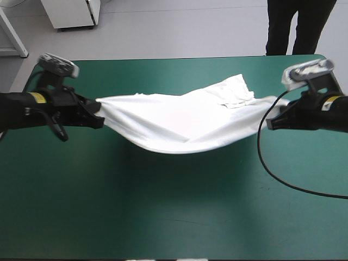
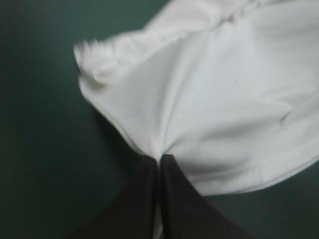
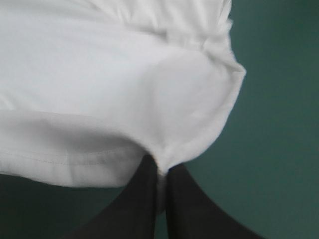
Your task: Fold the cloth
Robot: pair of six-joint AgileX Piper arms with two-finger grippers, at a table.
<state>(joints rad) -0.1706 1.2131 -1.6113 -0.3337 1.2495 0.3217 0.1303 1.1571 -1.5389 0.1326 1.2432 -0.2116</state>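
The white T-shirt (image 1: 185, 122) hangs stretched between my two grippers above the teal-green table (image 1: 163, 217), sagging in the middle with its lower edge toward the table's front. A crumpled sleeve part (image 1: 234, 91) lies on top near the right end. My left gripper (image 1: 99, 112) is shut on the T-shirt's left end; its black fingers (image 2: 144, 194) pinch the T-shirt (image 2: 219, 104). At the other end my right gripper (image 1: 270, 120) is shut on the cloth, black fingers (image 3: 142, 194) meeting under the T-shirt (image 3: 99, 84).
Bare teal-green cover spreads in front of the T-shirt and behind it up to the far edge (image 1: 190, 58). The right arm's cable hangs in a loop over the table's right side.
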